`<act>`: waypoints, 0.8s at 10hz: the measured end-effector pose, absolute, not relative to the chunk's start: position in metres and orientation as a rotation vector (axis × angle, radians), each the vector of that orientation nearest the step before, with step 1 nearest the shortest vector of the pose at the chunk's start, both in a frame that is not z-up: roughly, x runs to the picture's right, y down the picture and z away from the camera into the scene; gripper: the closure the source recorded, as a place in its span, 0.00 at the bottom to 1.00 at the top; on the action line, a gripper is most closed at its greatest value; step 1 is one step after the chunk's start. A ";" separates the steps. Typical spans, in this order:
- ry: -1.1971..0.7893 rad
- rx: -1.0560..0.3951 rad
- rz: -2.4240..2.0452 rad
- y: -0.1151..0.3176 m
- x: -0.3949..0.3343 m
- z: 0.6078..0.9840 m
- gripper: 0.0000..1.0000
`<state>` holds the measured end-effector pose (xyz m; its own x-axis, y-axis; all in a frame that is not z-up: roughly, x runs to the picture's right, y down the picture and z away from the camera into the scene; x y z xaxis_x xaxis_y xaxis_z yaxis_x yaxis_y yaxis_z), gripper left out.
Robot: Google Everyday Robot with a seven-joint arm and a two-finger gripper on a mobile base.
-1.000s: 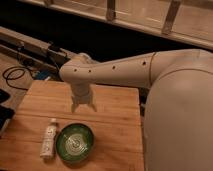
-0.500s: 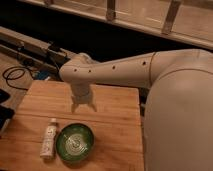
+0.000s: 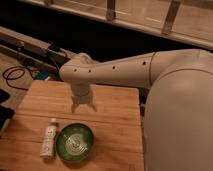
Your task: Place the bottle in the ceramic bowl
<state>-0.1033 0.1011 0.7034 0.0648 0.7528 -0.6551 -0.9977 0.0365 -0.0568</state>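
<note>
While its fingers stand spread with nothing between them, the gripper (image 3: 83,107) hangs over the wooden table (image 3: 115,122), just behind the ceramic bowl (image 3: 75,143). The bottle (image 3: 48,141) lies just beside the bowl's left rim, its label unreadable. The table edge is visible right of the bowl.

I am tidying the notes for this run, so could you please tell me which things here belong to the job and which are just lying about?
Job:
bottle, lying on the wooden table beside the bowl
ceramic bowl, nothing in it
gripper, open, above the table behind both, holding nothing

Lying about:
black cable, on the floor beside the table
</note>
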 end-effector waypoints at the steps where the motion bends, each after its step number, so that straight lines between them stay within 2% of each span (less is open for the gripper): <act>1: 0.524 -0.588 1.442 0.101 -0.103 0.703 0.35; 8: 0.516 -0.570 1.441 0.099 -0.102 0.702 0.35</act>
<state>-0.1024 0.0986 0.7025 0.0666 0.7636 -0.6422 -0.9977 0.0432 -0.0520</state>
